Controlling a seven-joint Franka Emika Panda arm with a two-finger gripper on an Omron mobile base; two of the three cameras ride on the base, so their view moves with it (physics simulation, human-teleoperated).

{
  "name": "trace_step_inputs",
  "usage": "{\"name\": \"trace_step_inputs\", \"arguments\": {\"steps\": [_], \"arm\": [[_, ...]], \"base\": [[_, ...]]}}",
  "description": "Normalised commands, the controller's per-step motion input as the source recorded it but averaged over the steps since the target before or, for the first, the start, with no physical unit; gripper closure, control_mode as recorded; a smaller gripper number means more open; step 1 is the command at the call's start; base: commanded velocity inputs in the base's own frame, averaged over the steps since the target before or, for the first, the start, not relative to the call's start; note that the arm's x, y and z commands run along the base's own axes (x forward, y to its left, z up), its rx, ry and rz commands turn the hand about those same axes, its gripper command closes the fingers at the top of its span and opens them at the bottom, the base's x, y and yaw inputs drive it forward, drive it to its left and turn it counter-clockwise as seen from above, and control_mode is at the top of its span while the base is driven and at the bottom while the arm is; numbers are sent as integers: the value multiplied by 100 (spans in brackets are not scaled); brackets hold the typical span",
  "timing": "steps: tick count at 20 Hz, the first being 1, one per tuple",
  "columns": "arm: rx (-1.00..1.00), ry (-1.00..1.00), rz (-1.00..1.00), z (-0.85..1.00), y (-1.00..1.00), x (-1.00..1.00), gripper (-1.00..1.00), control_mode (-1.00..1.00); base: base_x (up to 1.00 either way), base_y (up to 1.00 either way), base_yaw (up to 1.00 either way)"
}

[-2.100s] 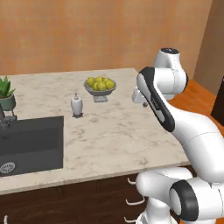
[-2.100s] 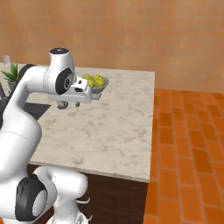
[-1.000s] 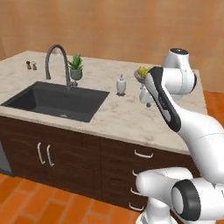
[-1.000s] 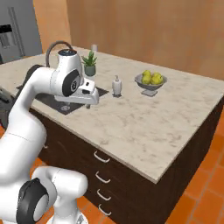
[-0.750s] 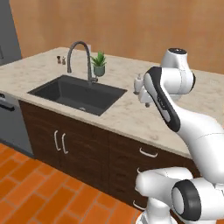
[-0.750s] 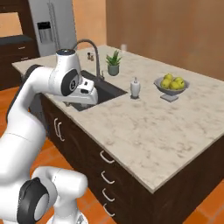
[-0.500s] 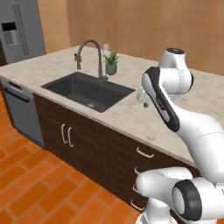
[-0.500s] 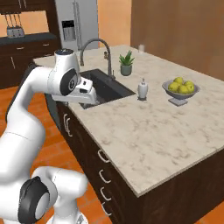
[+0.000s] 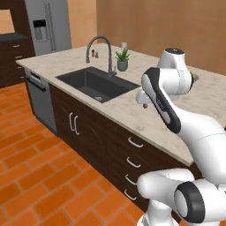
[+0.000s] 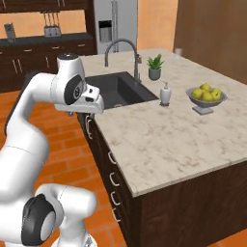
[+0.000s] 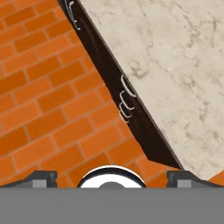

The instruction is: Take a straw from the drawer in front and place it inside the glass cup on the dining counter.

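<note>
My gripper (image 11: 112, 177) is open, its two fingertips (image 11: 42, 176) far apart with nothing between them. It hangs in the air beside the front edge of the dining counter (image 9: 132, 114), above the brick floor. Below that edge is a stack of shut dark drawers; the top drawer (image 9: 135, 142) shows its curved silver handle, as it does in the right base view (image 10: 111, 157) and the hand view (image 11: 127, 85). The straw is hidden. A small pale thing at the counter's far edge may be the glass cup (image 10: 179, 50), too small to tell.
The black sink (image 9: 97, 84) with its tall faucet (image 9: 102, 48) is set in the counter, a potted plant (image 9: 122, 61) behind it. A soap dispenser (image 10: 165, 94) and a fruit bowl (image 10: 205, 99) stand further along. Cabinet doors (image 9: 73, 123), a dishwasher (image 9: 39, 99) and a fridge (image 9: 48, 26) lie leftward.
The whole scene has shifted in both base views: the camera has moved with the base back from and around the counter. The arm keeps its pose relative to the base.
</note>
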Motion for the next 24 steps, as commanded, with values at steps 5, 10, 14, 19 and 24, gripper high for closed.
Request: {"name": "trace_step_inputs", "arguments": {"steps": [5, 10, 14, 19, 24], "arm": [[0, -1, 5, 0, -3, 0, -100, -100], [-18, -19, 15, -7, 29, -30, -100, -100], [-49, -24, 2, -58, 75, -4, -100, -100], [-46, -10, 0, -80, 56, 24, -100, -100], [-43, -2, 0, -99, 47, 42, -100, -100]], "base": [[0, -39, 19], [0, 0, 0], [0, 0, 0], [0, 0, 0], [0, 0, 0]]}}
